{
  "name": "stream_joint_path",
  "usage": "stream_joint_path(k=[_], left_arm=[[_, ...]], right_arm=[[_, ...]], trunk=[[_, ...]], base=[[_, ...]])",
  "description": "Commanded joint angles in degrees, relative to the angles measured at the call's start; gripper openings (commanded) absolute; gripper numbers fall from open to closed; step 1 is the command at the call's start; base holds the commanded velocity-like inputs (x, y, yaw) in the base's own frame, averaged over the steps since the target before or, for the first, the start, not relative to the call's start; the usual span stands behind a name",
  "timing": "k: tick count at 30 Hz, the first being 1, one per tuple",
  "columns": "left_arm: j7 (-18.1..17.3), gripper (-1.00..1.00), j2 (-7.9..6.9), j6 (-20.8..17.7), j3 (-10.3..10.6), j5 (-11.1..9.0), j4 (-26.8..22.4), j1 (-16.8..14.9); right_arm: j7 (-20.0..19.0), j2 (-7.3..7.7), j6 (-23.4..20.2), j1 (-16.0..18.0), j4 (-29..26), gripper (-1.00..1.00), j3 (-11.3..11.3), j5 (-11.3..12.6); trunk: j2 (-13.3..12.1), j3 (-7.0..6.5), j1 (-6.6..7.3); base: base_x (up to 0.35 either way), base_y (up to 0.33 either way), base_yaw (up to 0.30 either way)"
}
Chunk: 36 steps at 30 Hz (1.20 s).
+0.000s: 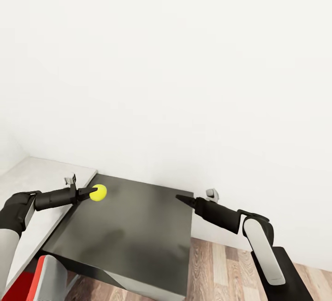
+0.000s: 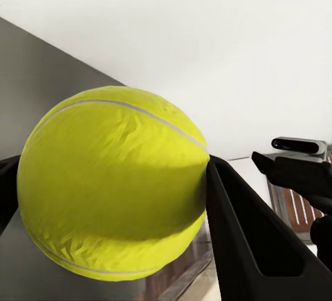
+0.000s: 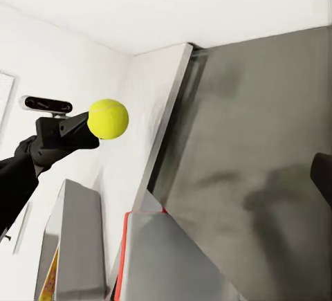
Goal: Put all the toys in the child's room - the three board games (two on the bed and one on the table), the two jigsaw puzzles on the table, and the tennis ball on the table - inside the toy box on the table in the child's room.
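Yellow-green felt marks the tennis ball (image 1: 98, 192), clenched between the jaws of the left gripper (image 1: 92, 193) and held in the air above the far left corner of a dark, glossy cabinet top (image 1: 138, 227). In the left wrist view the ball (image 2: 114, 190) is pressed against the dark fingers (image 2: 238, 232) on either side. The pale grey surface (image 1: 37, 176) lies just beside the cabinet, toward the robot's left, along a white wall (image 1: 166, 61). The right gripper (image 1: 179, 197) points across the cabinet toward the ball, well apart from it, holding nothing; its tip looks closed to a point, though the pictures do not settle this. A grey chair back with a red edge (image 3: 149, 245) appears in the right wrist view.

Risk: the grip bears on a curved, yielding ball, so a jolt or slackening could let it drop, bounce off the hard top and roll to the wood floor (image 1: 221, 268).

No brand, label or writing can be read anywhere.
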State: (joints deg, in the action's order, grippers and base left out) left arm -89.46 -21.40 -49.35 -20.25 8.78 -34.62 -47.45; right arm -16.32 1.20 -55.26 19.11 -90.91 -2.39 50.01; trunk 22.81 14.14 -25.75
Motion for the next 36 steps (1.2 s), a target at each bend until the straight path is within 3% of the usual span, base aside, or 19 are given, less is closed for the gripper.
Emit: stream_joint_path(k=[1,10,36], left_arm=[[-0.54,-1.0,0.04,-0.35,-0.23,0.61,-0.02,-0.08],[-0.54,-1.0,-0.04,-0.31,-0.28,0.6,-0.04,-0.09],[-0.54,-1.0,-0.05,-0.48,-0.25,0.63,-0.45,-0.1]], right_arm=[[-0.41,0.03,-0.12,0.05,0.0,1.0,0.07,-0.5],[-0.3,0.02,0.06,0.05,-0.07,1.0,-0.11,-0.53],[-0.73,0.03,2.7,-0.3,-0.14,1.0,-0.33,-0.44]], trunk=[[0.11,0.1,-0.03],[0.11,-0.04,-0.03],[0.11,-2.26,-0.03]], base=[[-0.002,-0.032,0.012],[0.0,-0.001,0.016],[-0.002,0.0,0.118]])
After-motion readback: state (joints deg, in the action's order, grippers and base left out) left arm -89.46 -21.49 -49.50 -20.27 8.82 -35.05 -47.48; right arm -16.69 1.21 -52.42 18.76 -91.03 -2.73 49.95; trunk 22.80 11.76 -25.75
